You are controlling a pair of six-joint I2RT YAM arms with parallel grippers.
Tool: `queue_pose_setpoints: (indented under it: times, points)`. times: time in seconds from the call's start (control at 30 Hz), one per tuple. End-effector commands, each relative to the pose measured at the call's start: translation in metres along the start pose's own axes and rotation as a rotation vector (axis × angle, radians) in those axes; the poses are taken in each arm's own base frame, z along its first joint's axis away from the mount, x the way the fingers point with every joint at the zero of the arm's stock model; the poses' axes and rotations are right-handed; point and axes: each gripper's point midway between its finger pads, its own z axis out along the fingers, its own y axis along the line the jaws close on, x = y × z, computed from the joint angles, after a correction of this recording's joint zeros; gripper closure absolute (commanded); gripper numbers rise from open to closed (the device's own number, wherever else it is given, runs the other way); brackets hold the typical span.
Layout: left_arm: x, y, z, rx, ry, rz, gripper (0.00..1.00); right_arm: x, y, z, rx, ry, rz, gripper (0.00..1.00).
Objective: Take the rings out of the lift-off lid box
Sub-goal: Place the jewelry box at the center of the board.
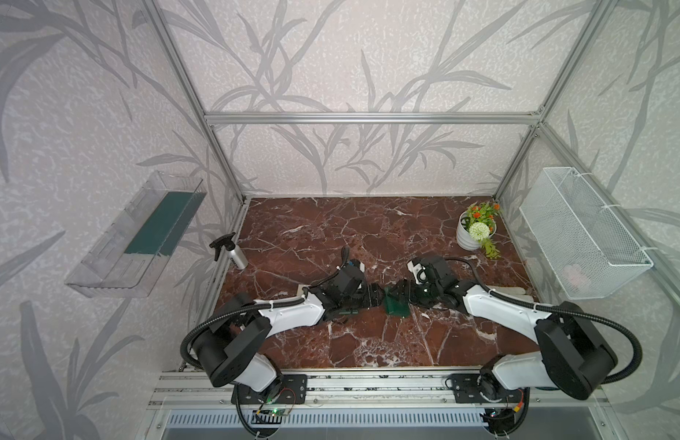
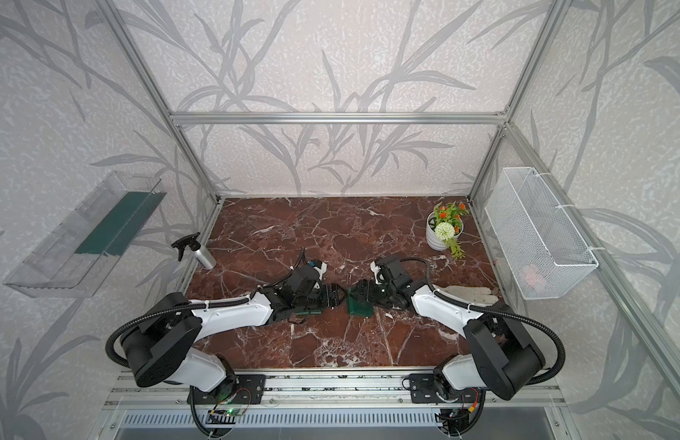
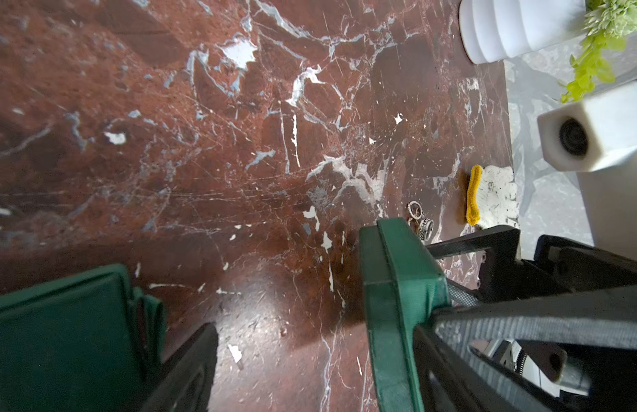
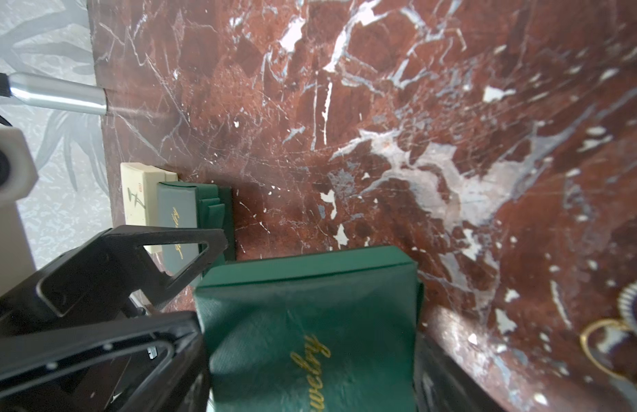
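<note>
On the red marble counter point(image 3: 238, 142), just past the edge of the green box point(image 3: 399, 285), a small cluster of rings point(image 3: 421, 220): pale, shiny, lying loose and touching one another, outside the box. Same cluster blurred in the right wrist view; not to be made out in either top view. Just beyond, a yellow knitted strip point(image 3: 474, 196) on a white lacy pad point(image 3: 499, 199), close to the counter's right-hand edge. Green box tipped up on its side near mid-counter, gold script across its broad face, clamped between the fingers of the right claw point(image 4: 317, 335), spread wide to span it; resting on the marble or lifted clear of it, impossible to tell. Left claw point(image 3: 317, 328) spread wide as well and gripping nothing: one finger against the box, an open gap from the box across to the other finger. Beneath the left wrist, a second green box point(image 3: 60, 339) flat on the counter, beside a cream box point(image 4: 136, 192). Claws nose to nose in both top views, scarcely any slack between them. Behind them, a broad stretch of bare marble running to the back wall, bounded by a spray bottle point(image 1: 237, 257) at the left edge and a white flower pot point(image 1: 468, 238) toward the far right corner. In front, another bare band up to the metal rail point(image 1: 368, 375). On the side walls, off the counter, a clear tray point(image 1: 102, 274) to the left and a wire basket point(image 1: 597, 244) to the right.
</note>
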Motion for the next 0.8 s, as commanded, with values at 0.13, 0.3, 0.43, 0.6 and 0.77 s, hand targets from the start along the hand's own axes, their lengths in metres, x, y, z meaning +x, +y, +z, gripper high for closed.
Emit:
queue_pose_setpoints:
  times: [0.13,0.3,0.43,0.6,0.77]
  points:
    - [0.006,0.013,-0.011,-0.069,0.015,0.037,0.17,-0.010,0.015,0.005,-0.033,0.008,-0.017,0.34]
    - [0.003,0.014,-0.016,-0.083,-0.006,0.050,0.17,-0.012,0.021,0.009,-0.068,0.008,-0.008,0.34]
    - [0.004,0.013,-0.010,-0.080,0.012,0.056,0.17,-0.011,0.023,0.010,-0.072,0.017,-0.010,0.34]
    - [0.005,0.011,-0.006,-0.075,0.030,0.067,0.17,-0.011,0.025,0.012,-0.086,0.021,-0.004,0.34]
    - [0.008,0.015,-0.005,-0.093,0.046,0.072,0.17,-0.012,0.032,0.012,-0.118,0.023,0.003,0.34]
